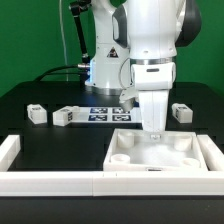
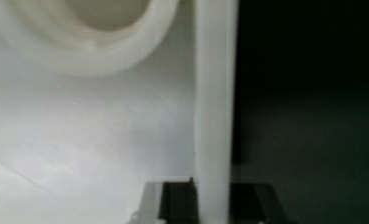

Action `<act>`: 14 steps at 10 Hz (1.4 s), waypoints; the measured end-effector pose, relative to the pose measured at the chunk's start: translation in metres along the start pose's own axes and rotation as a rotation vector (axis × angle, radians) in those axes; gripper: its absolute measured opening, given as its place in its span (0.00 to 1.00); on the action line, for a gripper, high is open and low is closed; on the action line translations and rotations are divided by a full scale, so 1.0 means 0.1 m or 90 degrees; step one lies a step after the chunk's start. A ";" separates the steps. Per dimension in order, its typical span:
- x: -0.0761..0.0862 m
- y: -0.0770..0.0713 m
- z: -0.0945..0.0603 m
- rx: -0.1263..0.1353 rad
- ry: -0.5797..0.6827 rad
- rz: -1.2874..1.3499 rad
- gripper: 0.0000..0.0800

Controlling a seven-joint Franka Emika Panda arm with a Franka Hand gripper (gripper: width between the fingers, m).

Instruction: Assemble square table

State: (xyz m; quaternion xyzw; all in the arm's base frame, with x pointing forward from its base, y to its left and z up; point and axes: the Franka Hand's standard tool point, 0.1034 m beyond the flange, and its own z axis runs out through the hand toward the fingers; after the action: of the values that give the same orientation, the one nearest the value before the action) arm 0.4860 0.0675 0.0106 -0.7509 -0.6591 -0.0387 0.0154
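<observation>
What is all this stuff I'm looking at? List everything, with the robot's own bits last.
square tabletop: one, white, raised rim and round corner sockets, front of the table toward the exterior view's right.
legs: at least three, white with black-and-white tags, in a loose row behind the tabletop, two on the exterior view's left, one on its right.
marker board: one, white with black tags, flat at mid-table.
border walls: white, long and low, along the front and both sides.
table: one, black.
backdrop: green, behind everything.
robot arm: one, white, reaching down over the tabletop.
tool: one, shut on the tabletop's rear rim.
</observation>
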 end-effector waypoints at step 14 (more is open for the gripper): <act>0.01 0.08 0.02 0.018 -0.013 -0.067 0.81</act>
State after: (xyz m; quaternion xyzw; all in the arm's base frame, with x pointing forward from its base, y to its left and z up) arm 0.4938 0.0675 0.0084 -0.7152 -0.6983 -0.0225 0.0173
